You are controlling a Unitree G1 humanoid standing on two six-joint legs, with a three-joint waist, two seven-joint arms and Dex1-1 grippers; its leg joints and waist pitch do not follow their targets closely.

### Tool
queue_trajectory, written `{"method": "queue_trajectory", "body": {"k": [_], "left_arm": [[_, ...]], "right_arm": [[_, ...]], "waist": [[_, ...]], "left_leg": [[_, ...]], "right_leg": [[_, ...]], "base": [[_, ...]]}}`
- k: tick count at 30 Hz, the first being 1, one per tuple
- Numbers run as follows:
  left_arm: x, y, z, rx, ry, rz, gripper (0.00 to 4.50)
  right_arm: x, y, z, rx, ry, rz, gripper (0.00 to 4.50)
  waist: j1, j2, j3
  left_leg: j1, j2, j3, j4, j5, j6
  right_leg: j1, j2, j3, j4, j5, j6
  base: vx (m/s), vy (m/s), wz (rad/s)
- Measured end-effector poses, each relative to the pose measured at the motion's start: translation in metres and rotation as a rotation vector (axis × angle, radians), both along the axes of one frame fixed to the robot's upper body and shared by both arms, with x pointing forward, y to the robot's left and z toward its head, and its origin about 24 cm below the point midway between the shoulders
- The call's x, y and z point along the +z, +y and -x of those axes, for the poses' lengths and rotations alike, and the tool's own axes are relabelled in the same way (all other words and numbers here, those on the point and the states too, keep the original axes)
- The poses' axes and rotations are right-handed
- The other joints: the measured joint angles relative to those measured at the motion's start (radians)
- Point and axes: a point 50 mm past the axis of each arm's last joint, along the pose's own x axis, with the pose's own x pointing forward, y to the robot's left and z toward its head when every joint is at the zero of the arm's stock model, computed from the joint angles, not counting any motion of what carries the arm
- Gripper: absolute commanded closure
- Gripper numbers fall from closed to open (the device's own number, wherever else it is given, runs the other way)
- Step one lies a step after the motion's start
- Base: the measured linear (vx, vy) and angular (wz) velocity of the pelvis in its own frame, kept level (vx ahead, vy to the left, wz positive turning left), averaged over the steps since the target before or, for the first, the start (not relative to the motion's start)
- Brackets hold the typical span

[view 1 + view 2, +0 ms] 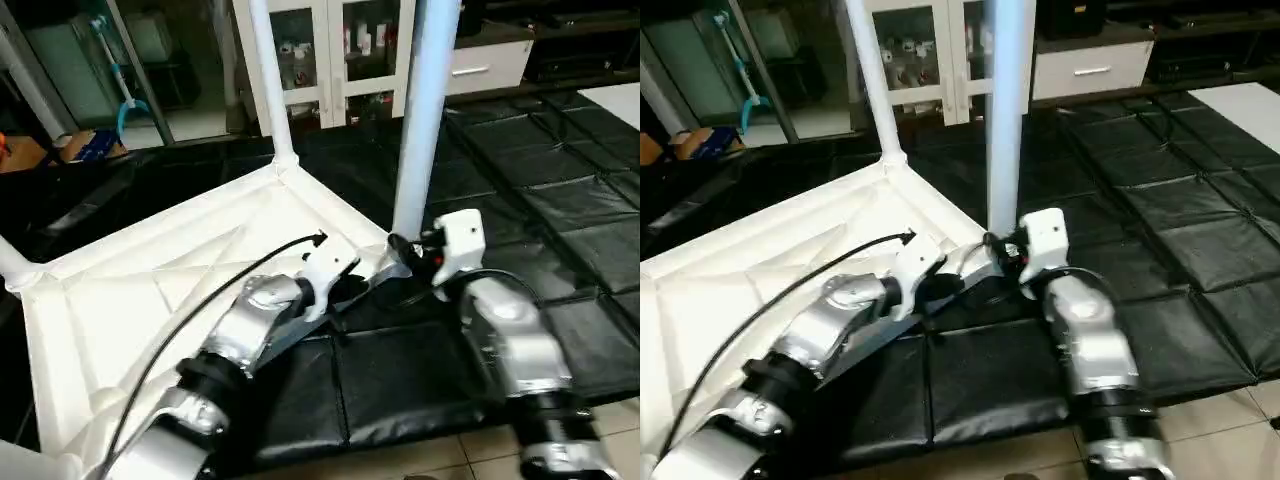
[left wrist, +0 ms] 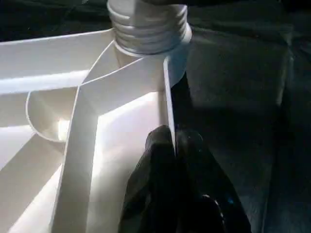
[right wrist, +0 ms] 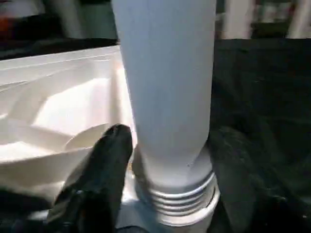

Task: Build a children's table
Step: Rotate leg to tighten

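1. My left tool [image 2: 175, 145] is clamped on the thin rim wall of the tabletop [image 1: 150, 290], just short of the corner socket.
2. My right tool [image 3: 165, 160] sits at the base of the near leg [image 1: 425, 110], fingers [image 3: 104, 160] either side of it; can't tell if they press on it.
3. Tabletop lies upside down on black floor mats [image 1: 560, 170], ribs up.
4. Far leg [image 1: 270, 75] stands upright in the far corner.
5. White cabinet [image 1: 330, 50] behind.

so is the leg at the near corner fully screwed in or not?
Not fully. The leg stands upright in the tabletop corner socket, but its threads are exposed above the socket rim.
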Motion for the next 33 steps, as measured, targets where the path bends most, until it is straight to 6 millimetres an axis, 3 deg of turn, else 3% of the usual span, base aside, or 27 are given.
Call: {"method": "queue_trajectory", "body": {"k": [3, 6, 10, 14, 26, 33], "left_arm": [[0.001, 0.009, 0.005, -0.064, -0.013, -0.016, 4.50], [0.002, 0.011, 0.013, -0.155, -0.009, -0.017, 4.50], [0.004, 0.009, 0.022, -0.263, -0.010, -0.025, 4.50], [0.004, 0.011, 0.025, -0.296, -0.002, -0.024, 4.50], [0.004, 0.013, 0.029, -0.322, 0.006, -0.036, 4.50], [0.005, 0.013, 0.030, -0.327, 0.008, -0.041, 4.50]], "right_arm": [[0.005, -0.007, 0.003, 0.122, -0.002, 0.042, 1.36], [0.010, -0.018, 0.006, 0.215, 0.006, 0.079, 1.04], [0.012, -0.030, 0.014, 0.379, 0.051, 0.134, 0.91], [0.016, -0.045, 0.019, 0.470, 0.093, 0.193, 0.91], [0.002, -0.052, 0.025, 0.534, 0.179, 0.209, 0.91], [0.002, -0.052, 0.026, 0.542, 0.179, 0.197, 1.58]], "waist": [[0.009, 0.000, 0.000], [0.033, 0.001, -0.001], [0.078, 0.002, -0.001], [0.095, 0.001, -0.001], [0.099, 0.001, -0.001], [0.099, 0.001, -0.001]], "left_leg": [[0.000, 0.000, 0.000, -0.002, 0.000, 0.000], [0.000, 0.001, 0.001, -0.005, 0.000, 0.000], [-0.001, 0.001, 0.004, -0.005, 0.000, 0.000], [-0.001, 0.001, 0.006, -0.004, 0.000, 0.001], [0.000, 0.001, 0.006, -0.004, 0.000, 0.000], [0.000, 0.002, 0.006, -0.004, 0.000, 0.001]], "right_leg": [[-0.001, 0.000, -0.001, 0.001, 0.005, -0.001], [0.000, 0.000, 0.000, 0.002, 0.006, -0.003], [0.000, 0.000, 0.001, 0.001, 0.003, 0.001], [0.001, -0.001, 0.003, 0.000, 0.003, 0.001], [0.001, -0.001, 0.003, 0.003, 0.003, 0.001], [0.000, -0.001, 0.003, 0.002, 0.003, 0.001]], "base": [[0.000, 0.000, 0.00], [0.000, 0.000, 0.00], [0.000, 0.000, 0.00], [0.000, 0.000, 0.00], [0.000, 0.000, 0.00], [0.000, 0.000, 0.00]]}}
